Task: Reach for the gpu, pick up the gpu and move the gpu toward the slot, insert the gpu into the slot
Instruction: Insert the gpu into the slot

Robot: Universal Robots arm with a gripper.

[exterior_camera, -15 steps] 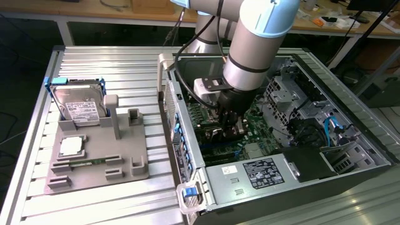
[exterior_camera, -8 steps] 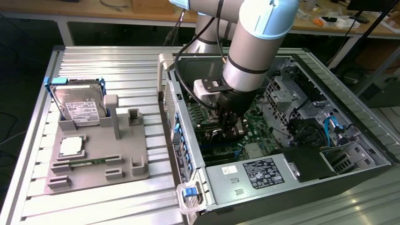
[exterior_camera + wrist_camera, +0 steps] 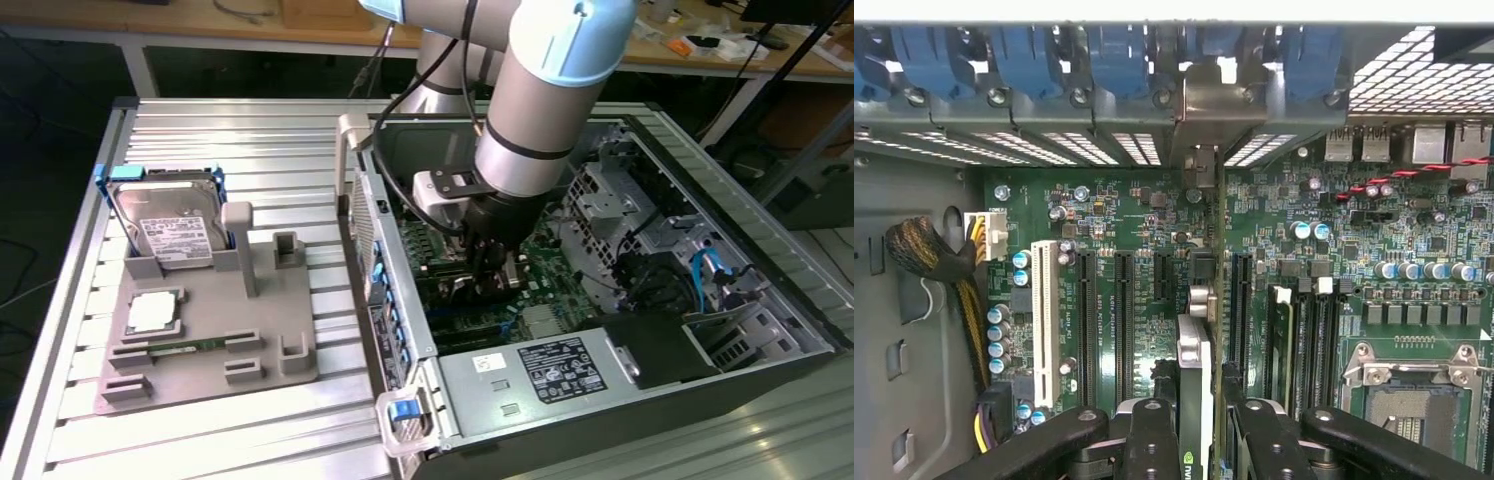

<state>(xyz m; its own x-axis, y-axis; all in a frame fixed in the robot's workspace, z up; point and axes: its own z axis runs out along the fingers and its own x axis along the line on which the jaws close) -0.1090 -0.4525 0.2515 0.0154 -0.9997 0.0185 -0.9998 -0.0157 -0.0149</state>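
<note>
Between the fingers — gpu edge-on, partly hidden.

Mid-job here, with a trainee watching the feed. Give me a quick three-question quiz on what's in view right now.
1. True or false: the tool is closed on the gpu, which stands edge-on over the motherboard.
2. Where is the hard drive? A) propped in the grey fixture at the exterior view's left; B) lying on the motherboard; C) held by the tool.
3. Fill in: among the black slots on the motherboard, one long connector strip is ___.
Key: 1 true; 2 A; 3 white.
</note>
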